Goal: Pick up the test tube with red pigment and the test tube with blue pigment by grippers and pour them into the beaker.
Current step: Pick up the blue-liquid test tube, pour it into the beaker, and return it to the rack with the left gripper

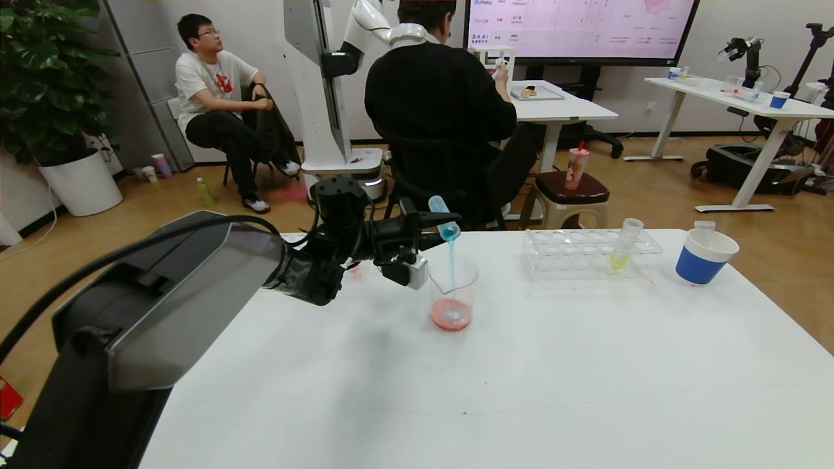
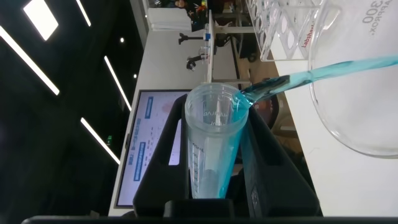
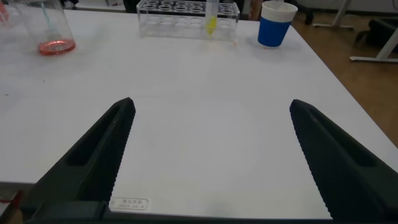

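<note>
Now our left black claw [image 1: 435,221], jaws clamped on the slim clear blue-pigment tube [image 1: 444,219], tips it above the red-bottomed glass beaker [image 1: 451,296] to pour, while our right claw [image 3: 211,155] idles, jaws apart.

A robotics lab. White height-adjustable desks [image 1: 730,98] carry robot arms. A large wall display screen [image 1: 580,26] shows charts.
</note>
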You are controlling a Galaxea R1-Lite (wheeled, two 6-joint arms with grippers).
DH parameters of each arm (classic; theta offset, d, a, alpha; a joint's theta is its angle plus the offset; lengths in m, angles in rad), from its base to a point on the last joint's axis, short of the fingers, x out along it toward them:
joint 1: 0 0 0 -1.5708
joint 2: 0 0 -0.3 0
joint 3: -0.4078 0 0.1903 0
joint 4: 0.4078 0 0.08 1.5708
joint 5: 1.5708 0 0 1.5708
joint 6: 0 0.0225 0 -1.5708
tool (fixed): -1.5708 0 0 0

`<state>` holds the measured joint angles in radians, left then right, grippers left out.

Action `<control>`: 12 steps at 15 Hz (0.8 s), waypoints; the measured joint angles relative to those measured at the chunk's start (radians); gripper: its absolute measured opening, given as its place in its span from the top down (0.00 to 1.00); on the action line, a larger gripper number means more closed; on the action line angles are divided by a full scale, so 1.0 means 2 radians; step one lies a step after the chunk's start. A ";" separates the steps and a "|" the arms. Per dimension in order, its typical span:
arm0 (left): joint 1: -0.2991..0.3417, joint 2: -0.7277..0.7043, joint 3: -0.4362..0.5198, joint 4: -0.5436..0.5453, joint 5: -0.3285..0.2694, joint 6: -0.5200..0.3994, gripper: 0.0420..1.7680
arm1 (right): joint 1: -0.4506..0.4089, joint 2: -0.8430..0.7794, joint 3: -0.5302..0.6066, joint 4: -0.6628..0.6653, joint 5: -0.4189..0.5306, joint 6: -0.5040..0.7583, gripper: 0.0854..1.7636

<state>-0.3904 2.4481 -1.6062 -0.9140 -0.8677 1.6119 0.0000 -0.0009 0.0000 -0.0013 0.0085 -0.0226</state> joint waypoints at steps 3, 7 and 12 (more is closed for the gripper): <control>-0.002 0.003 -0.001 -0.001 -0.001 0.009 0.73 | 0.000 0.000 0.000 0.000 0.000 0.000 0.02; -0.003 0.003 -0.002 -0.001 -0.011 0.043 0.73 | 0.000 0.000 0.000 0.000 0.000 0.000 0.02; -0.005 0.003 0.004 -0.047 -0.012 0.065 0.73 | 0.000 0.000 0.000 0.000 0.000 0.000 0.02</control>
<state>-0.4002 2.4545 -1.5991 -1.0072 -0.8923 1.7419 0.0000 -0.0009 0.0000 -0.0013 0.0089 -0.0226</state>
